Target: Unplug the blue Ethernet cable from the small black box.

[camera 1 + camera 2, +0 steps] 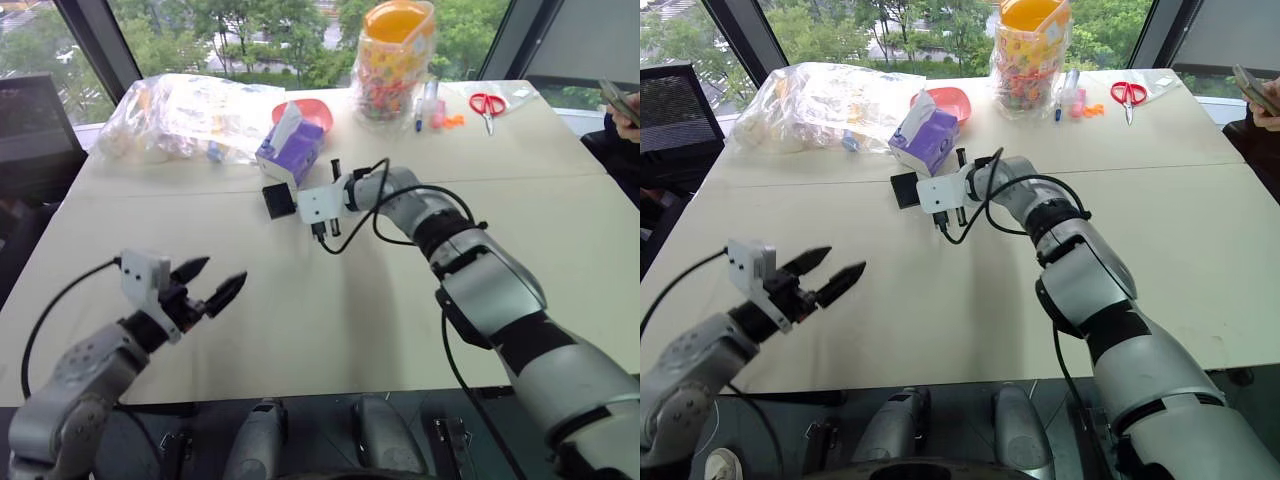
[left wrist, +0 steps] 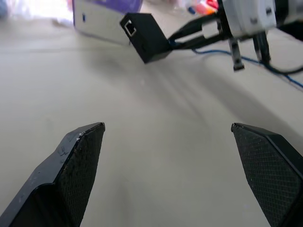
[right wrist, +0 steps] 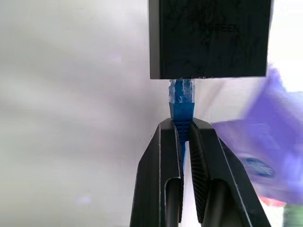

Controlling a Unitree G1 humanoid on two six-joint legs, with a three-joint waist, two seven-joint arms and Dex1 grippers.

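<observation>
Pinching the blue Ethernet cable [image 3: 182, 120] just behind its plug, your right gripper [image 3: 183, 137] sits at the small black box [image 3: 210, 38], plug seated. Your left gripper [image 1: 208, 285] hovers spread wide above the table [image 1: 330, 320].

Blue Ethernet cable [image 3: 181, 101], matte small black box [image 3: 210, 38], purple tissue box [image 1: 290, 150]

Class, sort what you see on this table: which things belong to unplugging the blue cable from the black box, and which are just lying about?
Job in hand:
- blue Ethernet cable, plug still in the box
- small black box
- right gripper, shut on the cable's boot
- left gripper, open, apart

Lying about:
- purple tissue box
- red scissors
- candy jar
- plastic bag
</observation>
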